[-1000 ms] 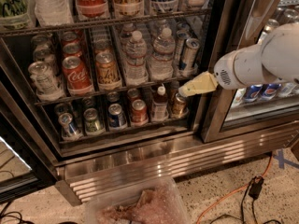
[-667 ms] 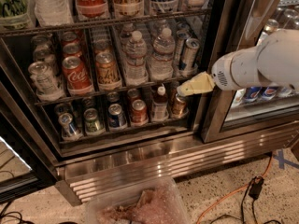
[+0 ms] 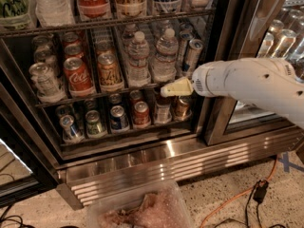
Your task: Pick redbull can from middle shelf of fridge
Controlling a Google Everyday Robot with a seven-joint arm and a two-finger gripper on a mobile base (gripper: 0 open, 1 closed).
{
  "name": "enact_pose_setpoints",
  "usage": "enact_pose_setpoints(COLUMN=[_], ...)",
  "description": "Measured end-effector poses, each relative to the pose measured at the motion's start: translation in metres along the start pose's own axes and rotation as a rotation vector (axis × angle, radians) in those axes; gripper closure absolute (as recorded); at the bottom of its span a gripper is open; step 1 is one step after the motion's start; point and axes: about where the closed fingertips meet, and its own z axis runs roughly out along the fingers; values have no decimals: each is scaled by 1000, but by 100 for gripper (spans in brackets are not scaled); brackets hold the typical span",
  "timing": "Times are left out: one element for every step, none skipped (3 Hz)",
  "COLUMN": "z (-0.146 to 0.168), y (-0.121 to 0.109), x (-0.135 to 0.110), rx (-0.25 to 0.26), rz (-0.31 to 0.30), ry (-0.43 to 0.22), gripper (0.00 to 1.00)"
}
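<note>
I am watching the tool (image 3: 174, 88) hovering at the open front of the fridge (image 3: 156, 167), level with the front edge of the middle shelf (image 3: 90, 95) at its right end. From this angle I cannot tell whether the tool is open or closed. It is gripping nothing.

The redbull can (image 3: 192, 57) is standing upright at the right end of that shelf, just above and slightly right of the tool's tip, with a second slim can (image 3: 183, 41) behind it and a water bottle (image 3: 166, 56) just beside it on the left.

Here is what I am worrying about. The tool is sitting low, so a straight push forward is likely to hit the wire edge of the shelf or the short cans (image 3: 182, 106) below rather than the can body. Lifting it and going in off-centre is risking a nudge to the water bottle, or tipping the slim can backward into its neighbour. The white arm (image 3: 247, 82) is crossing the dark door post (image 3: 222, 42) closely, so swinging right could be scraping it there.
</note>
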Motion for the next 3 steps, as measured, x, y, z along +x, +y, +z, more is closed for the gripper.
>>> enact_pose_setpoints(z=[16, 16, 12], y=[1, -9, -25], x=[-2, -5, -5], rx=[30, 77, 117], rz=[20, 24, 71], ry=[-67, -127, -185], gripper=[0, 0, 0])
